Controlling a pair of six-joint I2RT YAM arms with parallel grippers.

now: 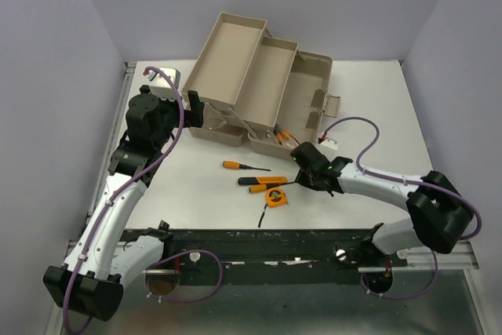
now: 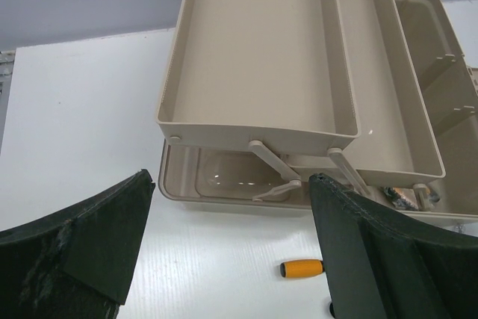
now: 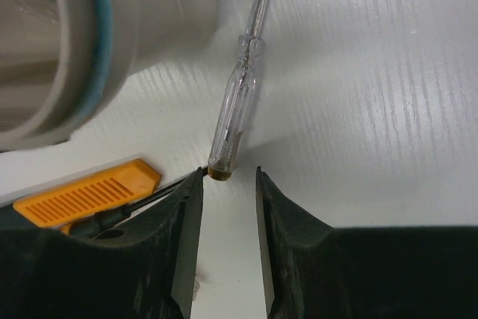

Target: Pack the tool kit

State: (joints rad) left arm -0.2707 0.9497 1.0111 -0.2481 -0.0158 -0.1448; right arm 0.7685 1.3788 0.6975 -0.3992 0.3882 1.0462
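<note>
The beige tool kit box (image 1: 259, 84) stands open at the back of the table, its trays folded out. Several small tools lie in its base (image 1: 276, 137). In front of it on the table lie an orange-handled screwdriver (image 1: 235, 166), an orange-and-black tool (image 1: 255, 181) and an orange tape measure (image 1: 275, 197). My right gripper (image 1: 298, 164) hovers low by the box's front corner. Its jaws (image 3: 228, 173) stand narrowly apart, and the butt end of a clear-handled screwdriver (image 3: 237, 102) lies just at their tips, not between them. My left gripper (image 2: 231, 181) is wide open before the box's left end (image 2: 224, 184), holding nothing.
The tape measure's black strap (image 1: 263, 213) lies near the table's front edge. A ribbed orange tool (image 3: 82, 196) lies beside my right gripper's left finger. An orange handle (image 2: 302, 268) shows by my left gripper's right finger. A small white camera housing sits on my left wrist. Purple walls enclose the table.
</note>
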